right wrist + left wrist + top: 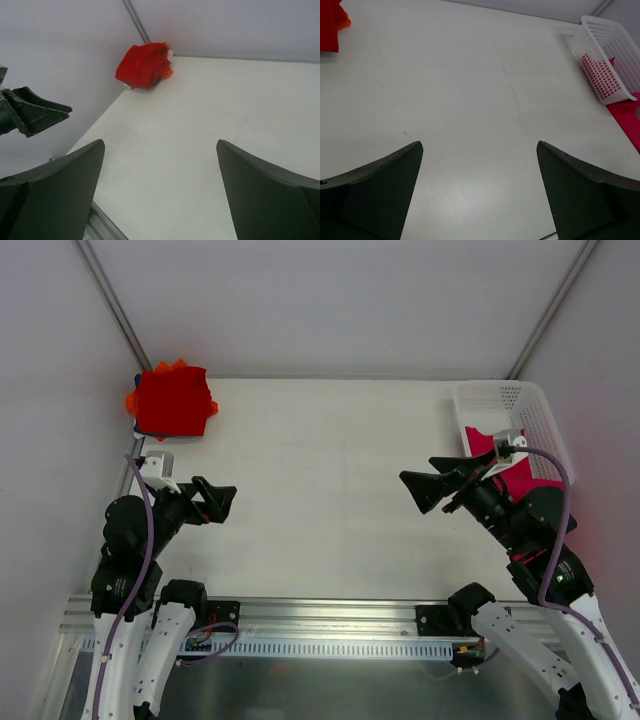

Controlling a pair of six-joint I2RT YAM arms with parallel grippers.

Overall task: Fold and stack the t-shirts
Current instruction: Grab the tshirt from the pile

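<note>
T-shirts [172, 400]: starting at the grippers, what have they got of them? (Ana)

Nothing. The left gripper [222, 505] and right gripper [420, 492] both hang spread wide over bare worktop [320, 460], holding nothing. (Ben)

And further out? (Ana)

A folded red stack with orange and blue edges showing sits in the far left corner, well apart from both grippers. A crimson-pink t-shirt [483, 447] lies loose at the white basket [500, 390], just beyond the right gripper. It lies partly inside the basket. (Ben)

How would it handle? (Ana)

Light and limp, and likely to bunch. I'd pinch a hem or shoulder edge, then draw it out onto the open middle. (Ben)

Obstacles? (Ana)

The perforated basket wall could snag the cloth, and the right arm hides part of it. (Ben)
</note>
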